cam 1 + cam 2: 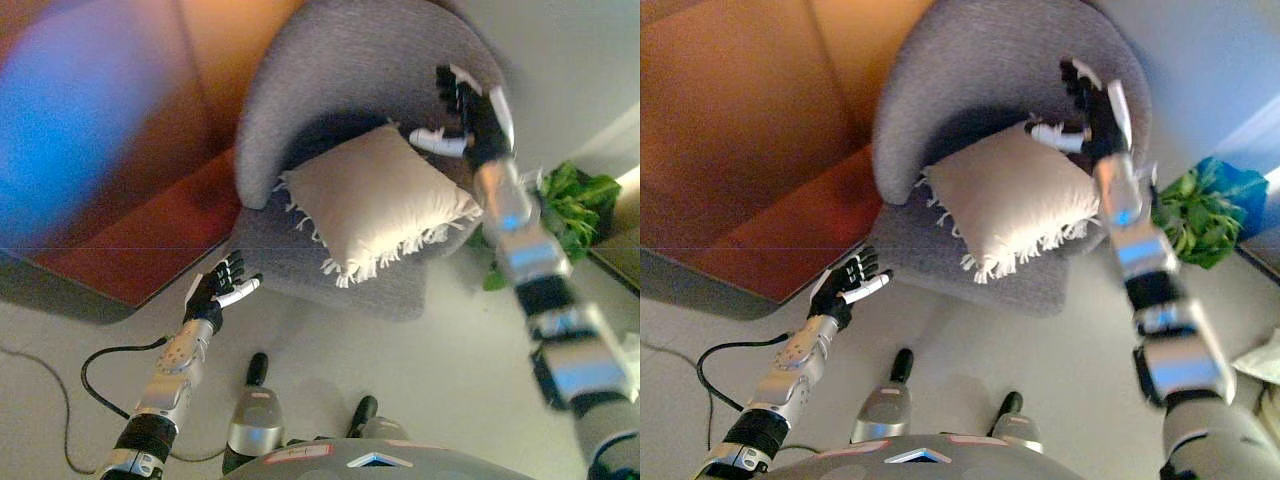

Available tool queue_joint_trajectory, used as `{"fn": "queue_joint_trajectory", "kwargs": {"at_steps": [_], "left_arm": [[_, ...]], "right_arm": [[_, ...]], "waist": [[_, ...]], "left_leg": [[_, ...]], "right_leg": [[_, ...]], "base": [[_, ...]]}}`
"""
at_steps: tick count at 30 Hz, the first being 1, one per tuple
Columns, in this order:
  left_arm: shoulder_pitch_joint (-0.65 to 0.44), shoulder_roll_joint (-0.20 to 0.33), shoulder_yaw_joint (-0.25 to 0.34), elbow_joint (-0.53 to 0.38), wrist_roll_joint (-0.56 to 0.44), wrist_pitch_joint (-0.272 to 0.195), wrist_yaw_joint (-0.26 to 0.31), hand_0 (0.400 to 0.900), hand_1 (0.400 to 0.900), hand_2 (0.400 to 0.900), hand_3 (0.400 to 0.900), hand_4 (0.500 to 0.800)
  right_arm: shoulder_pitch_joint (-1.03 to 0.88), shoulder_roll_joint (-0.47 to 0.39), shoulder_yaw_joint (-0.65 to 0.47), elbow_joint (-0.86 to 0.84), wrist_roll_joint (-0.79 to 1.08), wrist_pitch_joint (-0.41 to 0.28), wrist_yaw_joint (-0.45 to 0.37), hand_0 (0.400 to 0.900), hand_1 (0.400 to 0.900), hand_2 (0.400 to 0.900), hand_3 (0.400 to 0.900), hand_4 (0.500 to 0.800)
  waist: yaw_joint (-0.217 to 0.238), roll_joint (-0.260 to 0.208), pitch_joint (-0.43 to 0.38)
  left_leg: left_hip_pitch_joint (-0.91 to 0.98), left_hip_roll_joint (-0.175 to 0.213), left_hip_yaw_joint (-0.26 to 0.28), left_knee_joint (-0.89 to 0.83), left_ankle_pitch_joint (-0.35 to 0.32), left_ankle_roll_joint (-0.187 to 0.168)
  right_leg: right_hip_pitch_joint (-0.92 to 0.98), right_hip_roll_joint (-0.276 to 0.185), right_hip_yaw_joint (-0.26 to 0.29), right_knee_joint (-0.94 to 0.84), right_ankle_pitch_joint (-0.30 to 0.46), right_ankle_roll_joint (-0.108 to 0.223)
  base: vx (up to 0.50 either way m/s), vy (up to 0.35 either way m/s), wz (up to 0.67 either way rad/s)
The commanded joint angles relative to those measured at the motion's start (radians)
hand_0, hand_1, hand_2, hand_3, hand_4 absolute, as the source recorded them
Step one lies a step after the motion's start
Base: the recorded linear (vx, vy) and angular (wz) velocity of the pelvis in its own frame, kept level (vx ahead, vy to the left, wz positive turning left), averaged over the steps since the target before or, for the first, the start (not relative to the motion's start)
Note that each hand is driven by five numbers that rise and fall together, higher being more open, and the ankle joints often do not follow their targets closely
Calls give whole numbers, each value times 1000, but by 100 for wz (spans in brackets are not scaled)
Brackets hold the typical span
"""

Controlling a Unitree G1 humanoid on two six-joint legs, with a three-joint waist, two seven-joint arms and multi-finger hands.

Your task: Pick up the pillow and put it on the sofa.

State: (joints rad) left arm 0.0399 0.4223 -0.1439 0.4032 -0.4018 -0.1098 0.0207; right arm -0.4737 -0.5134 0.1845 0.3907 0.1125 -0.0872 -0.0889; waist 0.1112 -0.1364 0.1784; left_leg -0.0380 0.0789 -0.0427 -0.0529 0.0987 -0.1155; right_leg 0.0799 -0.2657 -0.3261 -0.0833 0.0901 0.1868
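Cream fringed pillow resting on the seat of the grey round-backed armchair, both hands off it.

The pillow lies tilted on the seat, its upper corner leaning against the curved backrest and its lower fringed corner reaching the seat's front edge. The right hand is held above the pillow's upper right corner, in front of the backrest's right side, fingers spread apart and holding nothing. The left hand hangs over the pale floor just off the armchair's front left edge, fingers straight and loosely spread, empty. A green leafy plant stands beside the armchair's right side, and a reddish-brown rug lies to its left.
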Motion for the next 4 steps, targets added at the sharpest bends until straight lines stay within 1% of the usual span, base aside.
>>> {"fn": "queue_joint_trajectory", "kwargs": {"at_steps": [1,2,3,4], "left_arm": [[-40,-11,72,-57,49,-91,12,900,900,900,900,800],[-39,-17,93,-66,59,-96,18,900,900,900,900,800],[-37,-16,91,-66,59,-96,18,900,900,900,900,800],[-36,-19,97,-73,60,-98,15,900,900,900,900,800]], "right_arm": [[124,-50,-97,-142,0,-89,15,900,900,900,900,800],[223,-17,-137,-192,9,-98,34,900,900,900,900,800],[229,-16,-140,-197,8,-96,34,900,900,900,900,800],[273,-5,-152,-219,6,-97,51,900,900,900,900,800]], "waist": [[-40,26,-72],[-59,30,-70],[-56,29,-72],[-64,31,-71]], "left_leg": [[37,24,3,90,-153,21],[43,26,16,94,-158,22],[44,26,17,94,-158,22],[46,27,21,94,-159,22]], "right_leg": [[-25,-63,14,49,55,43],[-29,-63,27,49,53,44],[-29,-63,29,49,53,44],[-31,-63,34,50,52,44]], "base": [[-27,19,-42],[-19,10,-32],[-22,5,-25],[-6,1,-7]]}}
